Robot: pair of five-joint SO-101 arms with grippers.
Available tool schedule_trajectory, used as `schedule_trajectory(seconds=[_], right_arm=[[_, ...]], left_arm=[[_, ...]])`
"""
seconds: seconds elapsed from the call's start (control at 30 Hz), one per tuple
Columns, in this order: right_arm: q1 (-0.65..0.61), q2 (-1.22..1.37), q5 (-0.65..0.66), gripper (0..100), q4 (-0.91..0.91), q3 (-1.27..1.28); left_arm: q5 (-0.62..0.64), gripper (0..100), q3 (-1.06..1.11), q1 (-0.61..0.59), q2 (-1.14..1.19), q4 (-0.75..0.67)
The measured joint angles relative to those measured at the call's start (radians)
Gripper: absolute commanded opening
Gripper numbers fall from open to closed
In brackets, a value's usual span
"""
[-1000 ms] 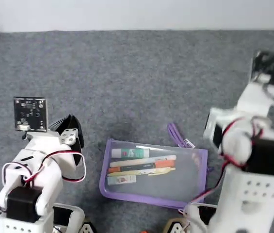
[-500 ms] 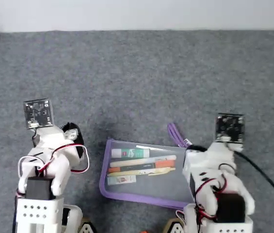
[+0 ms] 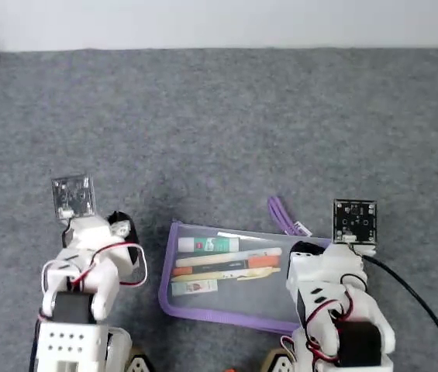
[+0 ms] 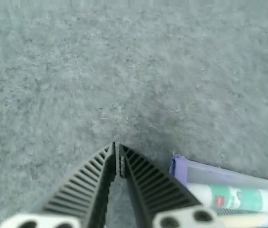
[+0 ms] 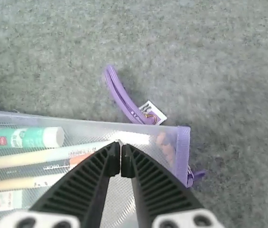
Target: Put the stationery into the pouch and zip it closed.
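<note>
High view shows the clear purple-trimmed pouch (image 3: 288, 298) flat on the grey carpet (image 3: 219, 116), the stationery (image 3: 226, 263) inside it. The left gripper (image 4: 117, 151) and the right gripper (image 5: 120, 154) are both pressed together and empty, because I judge the work done.

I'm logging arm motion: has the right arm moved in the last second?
Yes. In the high view the right arm has come in from right of the pouch to its right end; its shut claw is over that end.
</note>
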Motion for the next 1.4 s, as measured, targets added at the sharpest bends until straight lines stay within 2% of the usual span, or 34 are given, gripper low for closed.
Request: schedule_trajectory(seconds=[0.2, 0.27, 0.67, 0.93, 1.17, 1.4], right_arm=[[0.000, 0.000, 0.000, 0.8, 0.000, 0.008], [0.000, 0.000, 0.000, 1.0, 0.000, 0.012], [0.000, -0.003, 0.000, 0.9, 0.000, 0.184], [0.006, -0.025, 0.000, 0.9, -0.074, 0.345], [0.008, -0.121, 0.000, 0.9, -0.081, 0.419], [0.008, -0.144, 0.000, 0.9, -0.081, 0.427]], left_arm=[[-0.077, 1, 0.160, 0.068, -0.370, 0.098], [-0.100, 1, 0.190, 0.068, -0.413, 0.098], [-0.150, 1, 0.307, 0.077, -0.384, 0.078], [-0.172, 1, 0.307, 0.077, -0.384, 0.080], [-0.172, 1, 0.307, 0.077, -0.384, 0.195], [-0.172, 1, 0.307, 0.077, -0.384, 0.212]])
